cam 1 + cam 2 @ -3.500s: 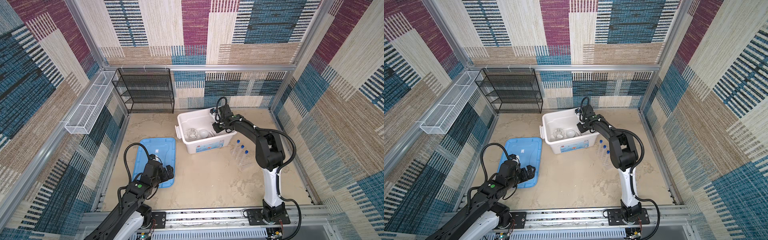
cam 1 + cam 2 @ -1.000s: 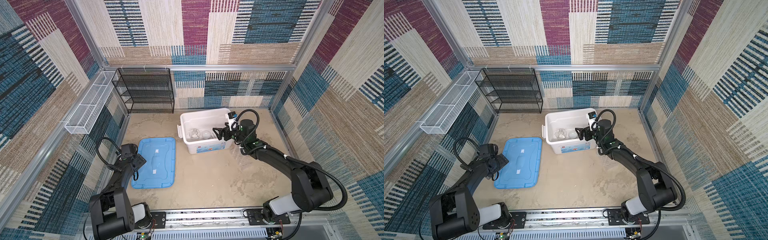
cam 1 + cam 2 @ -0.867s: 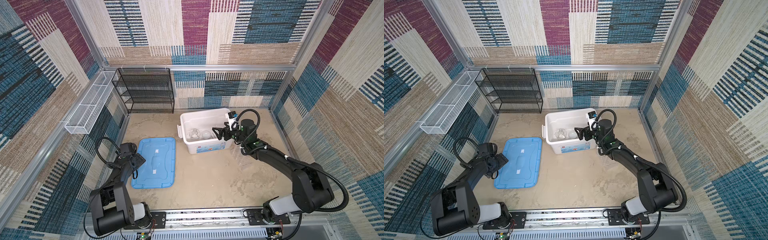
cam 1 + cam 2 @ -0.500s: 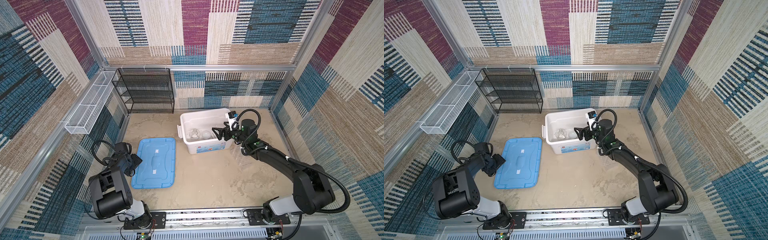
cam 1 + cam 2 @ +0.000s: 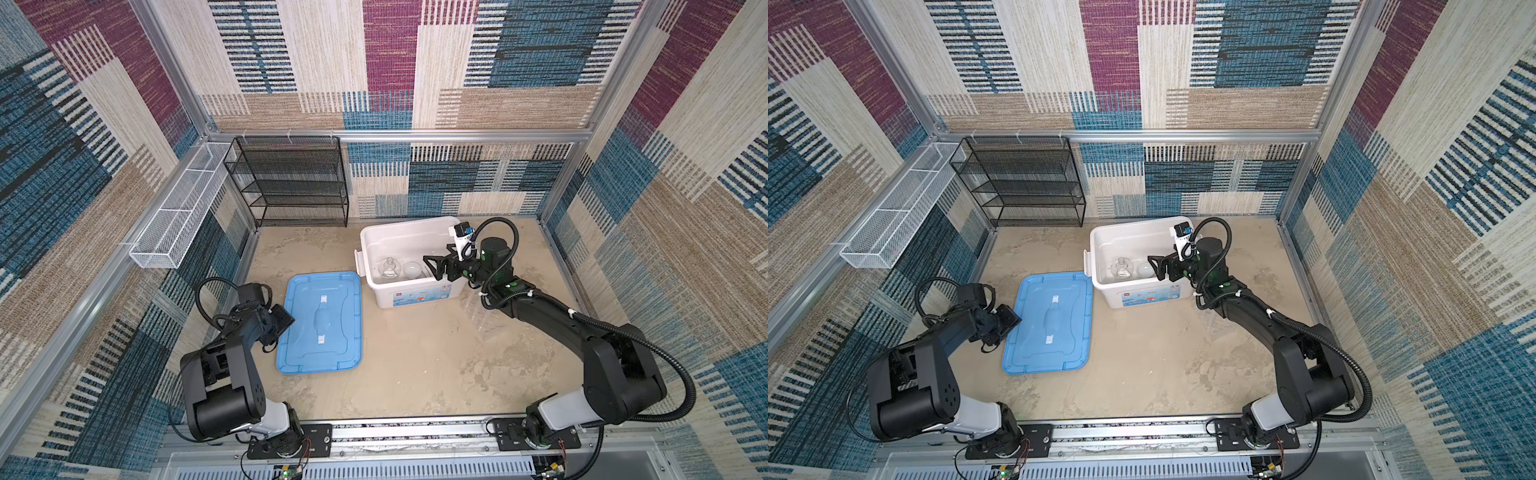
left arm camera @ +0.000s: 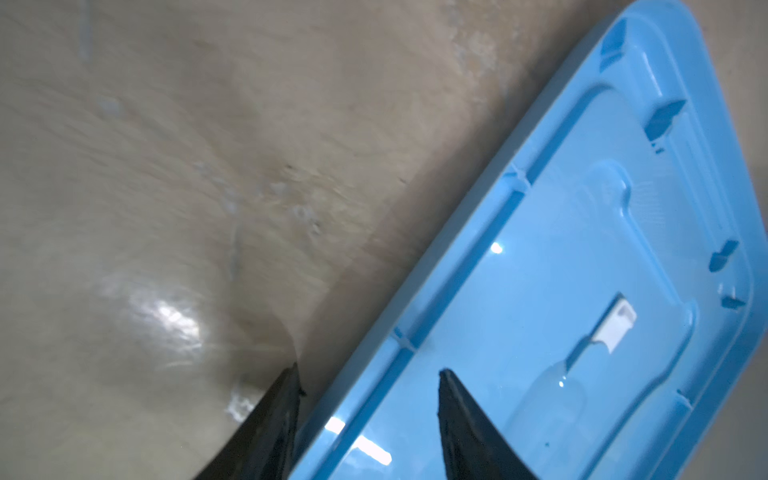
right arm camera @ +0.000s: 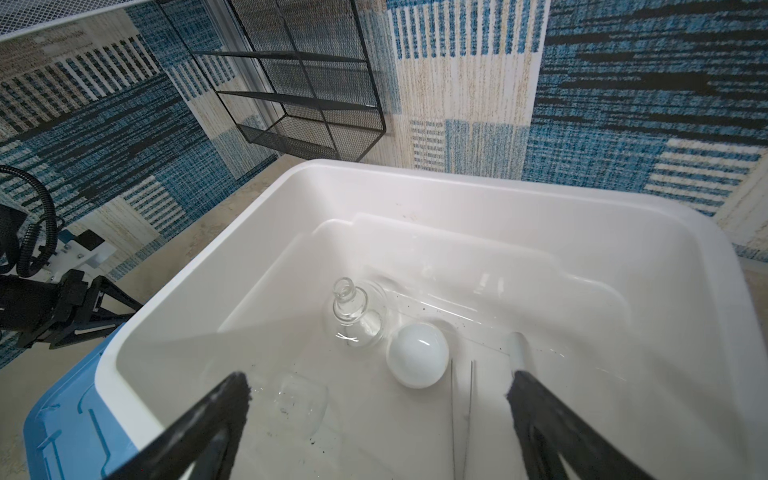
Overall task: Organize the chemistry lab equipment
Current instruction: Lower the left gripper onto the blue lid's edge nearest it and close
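our left gripper [image 6: 368, 374] straddles the edge of the blue lid [image 6: 561, 249], jaws partly apart; our right gripper [image 7: 378, 378] gapes wide, empty, above the flask [image 7: 353, 311] and bowl [image 7: 417, 355] in the bin [image 7: 415, 174].

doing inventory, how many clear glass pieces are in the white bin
2: an upright flask beside the white bowl, and a small beaker on its side near the bin wall. The right pincer may hide more.
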Motion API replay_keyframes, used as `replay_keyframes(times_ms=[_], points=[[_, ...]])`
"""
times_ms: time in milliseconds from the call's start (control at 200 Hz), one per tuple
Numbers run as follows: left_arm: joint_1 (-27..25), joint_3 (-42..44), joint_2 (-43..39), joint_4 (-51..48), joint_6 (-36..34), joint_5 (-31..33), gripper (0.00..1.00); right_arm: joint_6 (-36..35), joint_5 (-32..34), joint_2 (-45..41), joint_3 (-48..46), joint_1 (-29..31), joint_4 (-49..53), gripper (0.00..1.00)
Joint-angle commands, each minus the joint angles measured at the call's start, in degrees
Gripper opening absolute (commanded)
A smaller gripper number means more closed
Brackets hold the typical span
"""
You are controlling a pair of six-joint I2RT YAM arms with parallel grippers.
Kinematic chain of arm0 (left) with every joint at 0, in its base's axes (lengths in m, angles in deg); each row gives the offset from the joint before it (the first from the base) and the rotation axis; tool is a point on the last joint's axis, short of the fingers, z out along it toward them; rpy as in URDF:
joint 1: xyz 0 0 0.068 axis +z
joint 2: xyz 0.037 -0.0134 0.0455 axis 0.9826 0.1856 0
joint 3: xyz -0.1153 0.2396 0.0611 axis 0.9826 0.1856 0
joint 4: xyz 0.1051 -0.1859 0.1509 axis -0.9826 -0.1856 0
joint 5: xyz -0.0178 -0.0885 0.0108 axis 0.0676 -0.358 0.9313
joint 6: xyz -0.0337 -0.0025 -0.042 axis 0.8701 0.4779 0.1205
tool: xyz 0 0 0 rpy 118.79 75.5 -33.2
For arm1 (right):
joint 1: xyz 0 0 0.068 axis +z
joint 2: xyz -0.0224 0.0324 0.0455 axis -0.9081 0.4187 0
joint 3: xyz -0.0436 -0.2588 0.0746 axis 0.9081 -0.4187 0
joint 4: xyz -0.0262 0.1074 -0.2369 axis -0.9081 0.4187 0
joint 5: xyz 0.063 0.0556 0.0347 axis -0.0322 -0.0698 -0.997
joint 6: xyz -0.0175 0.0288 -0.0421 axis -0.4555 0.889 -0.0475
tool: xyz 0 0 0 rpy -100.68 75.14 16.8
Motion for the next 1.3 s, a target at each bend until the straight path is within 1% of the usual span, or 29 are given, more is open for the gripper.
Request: replay_keyframes(times_ms=[0, 185, 381, 491, 546, 701, 932, 1107, 1297], points=[[-0.20, 1.43, -1.77, -0.16, 0.18, -2.26, 0.54, -0.55, 0.31, 0.37, 0.62, 0.00, -0.46, 0.99], [-0.97, 5.37, -5.96, 1.11, 1.74, -5.09, 0.52, -0.69, 0.38, 0.85, 1.02, -0.07, -0.20, 0.99], [-1.19, 7.03, -8.74, 1.27, 2.60, -8.46, 0.51, -0.69, 0.35, 1.38, 1.27, 0.05, 0.03, 0.99], [-1.63, 6.87, -10.01, -0.57, 2.27, -5.43, 0.52, -0.69, 0.58, 1.76, 1.46, 0.00, 0.33, 0.99], [-1.66, 6.94, -10.35, -1.35, 2.36, -4.25, 0.50, -0.73, 0.65, 1.78, 1.46, -0.05, 0.34, 0.99], [-2.44, 7.31, -9.92, -2.24, 2.44, -1.96, 0.37, -0.95, 1.03, 1.76, 1.55, -0.03, 0.50, 0.99], [-4.28, 7.42, -9.58, -3.66, 2.18, 1.13, 0.31, -1.21, 1.71, 1.67, 1.55, -0.07, 0.60, 0.99], [-5.35, 8.01, -10.61, -3.85, 2.13, 2.05, 0.23, -1.13, 1.67, 1.89, 1.62, 0.00, 0.61, 0.99], [-6.57, 7.93, -8.48, -3.59, 1.90, 1.75, 0.18, -1.26, 1.84, 1.63, 1.63, -0.08, 0.77, 0.99]])
